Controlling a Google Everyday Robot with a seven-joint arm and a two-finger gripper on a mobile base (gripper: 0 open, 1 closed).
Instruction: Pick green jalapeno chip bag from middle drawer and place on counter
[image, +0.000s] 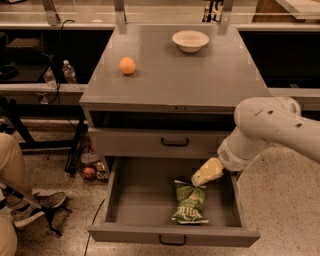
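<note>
My gripper (206, 172) hangs just inside the middle drawer (125, 200), over its back right part and near its right wall. I cannot tell whether it is clenched or released. It shows only as a pale yellowish lump at the end of my white arm (270, 127), which comes in from the right of the drawer and slopes down across that wall.

The green jalapeno chip bag (190, 202) lies flat on the drawer's floor, right of centre and toward the front panel. Its crinkled top edge points to the back of the drawer, just beside my gripper's tip, and I cannot tell whether the two touch.

The drawer stands pulled out, with its small black handle (172, 241) low on the front panel. Directly above the drawer sits a slimmer drawer front (140, 144), closed. Above that is a dark open slot under the counter (200, 80).

On the counter, above the drawer's left half, rests a round orange fruit (127, 65). Above the drawer's right half, at the far edge, stands a shallow white bowl (190, 40); the two are well apart.

On the floor left of the drawer are a small red round thing (89, 172) and, farther left, a person's tan trouser leg (10, 165) and a shoe (42, 204). Higher up on that side stand two water bottles (69, 72).
</note>
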